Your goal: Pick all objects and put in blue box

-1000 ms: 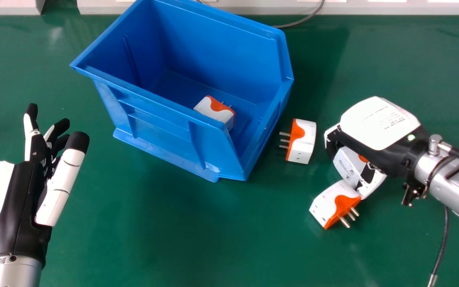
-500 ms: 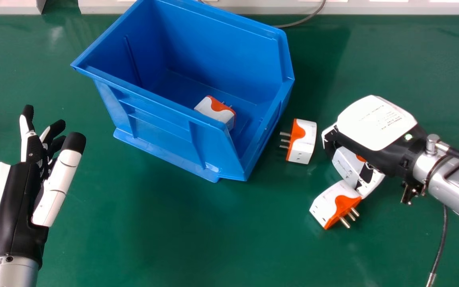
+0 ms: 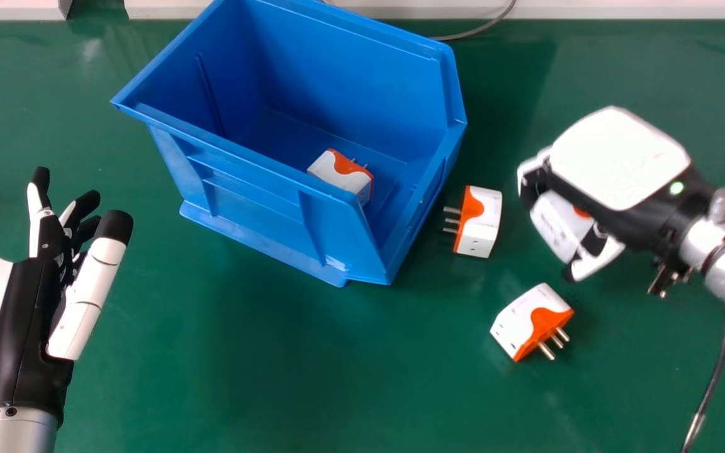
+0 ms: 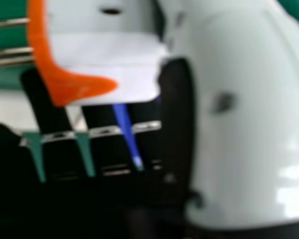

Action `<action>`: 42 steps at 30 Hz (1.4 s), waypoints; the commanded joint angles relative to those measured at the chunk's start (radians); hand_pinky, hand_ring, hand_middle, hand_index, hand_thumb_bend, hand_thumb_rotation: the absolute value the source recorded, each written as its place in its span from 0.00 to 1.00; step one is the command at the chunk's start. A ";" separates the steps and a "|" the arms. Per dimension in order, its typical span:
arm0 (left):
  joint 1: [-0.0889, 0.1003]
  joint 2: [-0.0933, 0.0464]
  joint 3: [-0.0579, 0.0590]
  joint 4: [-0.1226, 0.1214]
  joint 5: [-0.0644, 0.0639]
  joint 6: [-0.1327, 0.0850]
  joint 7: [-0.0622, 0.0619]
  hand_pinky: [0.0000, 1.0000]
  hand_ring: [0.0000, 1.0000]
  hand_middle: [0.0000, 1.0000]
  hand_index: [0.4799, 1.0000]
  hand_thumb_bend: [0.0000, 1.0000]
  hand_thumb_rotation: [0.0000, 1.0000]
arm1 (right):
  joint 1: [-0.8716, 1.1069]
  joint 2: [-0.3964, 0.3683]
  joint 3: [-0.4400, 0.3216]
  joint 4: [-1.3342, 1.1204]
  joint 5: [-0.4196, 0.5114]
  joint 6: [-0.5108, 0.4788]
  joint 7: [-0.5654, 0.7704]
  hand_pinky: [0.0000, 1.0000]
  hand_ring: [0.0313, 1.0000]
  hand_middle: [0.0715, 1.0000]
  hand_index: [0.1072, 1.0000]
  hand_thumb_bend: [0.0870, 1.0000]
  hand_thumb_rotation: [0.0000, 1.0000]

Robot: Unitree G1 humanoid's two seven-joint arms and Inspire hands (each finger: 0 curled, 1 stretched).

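Note:
My right hand [image 3: 617, 160] is at the right of the head view, its fingers and thumb curled round a white and orange plug adapter [image 3: 554, 221]. In the right hand view, the adapter [image 4: 104, 69] sits between the thumb and fingers of my right hand [image 4: 234, 114]. A second adapter [image 3: 481, 221] lies just right of the blue box [image 3: 262, 217], its pins toward it. Another adapter [image 3: 529, 321] rests nearer on the table, pins pointing right. Inside the box lies one more adapter [image 3: 343, 176]. My left hand [image 3: 26, 314] is open and empty at the left.
The green table [image 3: 262, 371] extends around the box. A grey cable [image 3: 479, 30] runs behind the box near a pale ledge [image 3: 620, 9] at the far edge. Another cable [image 3: 715, 377] hangs below the right forearm.
My right hand has moved up and slightly right with its adapter, away from the nearer adapter, which stayed put. My left hand has shifted slightly left.

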 commanded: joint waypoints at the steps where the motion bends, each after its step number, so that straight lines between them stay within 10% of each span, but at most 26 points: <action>1: 0.004 0.009 0.008 -0.028 0.001 -0.008 -0.002 0.87 0.91 0.94 0.84 0.76 0.93 | 0.017 -0.030 -0.063 -0.070 0.057 -0.010 0.016 0.03 0.03 0.04 0.42 0.47 0.12; 14: -0.026 0.007 0.001 0.013 0.002 -0.023 0.001 0.87 0.91 0.94 0.83 0.77 0.92 | 0.014 0.057 -0.194 -0.398 0.102 0.075 0.129 0.04 0.06 0.08 0.41 0.45 0.15; 42: -0.044 -0.003 -0.021 0.014 -0.003 -0.007 0.005 0.87 0.92 0.94 0.84 0.78 0.92 | -0.376 0.502 0.053 0.035 -0.026 0.054 -0.004 0.03 0.04 0.08 0.41 0.44 0.16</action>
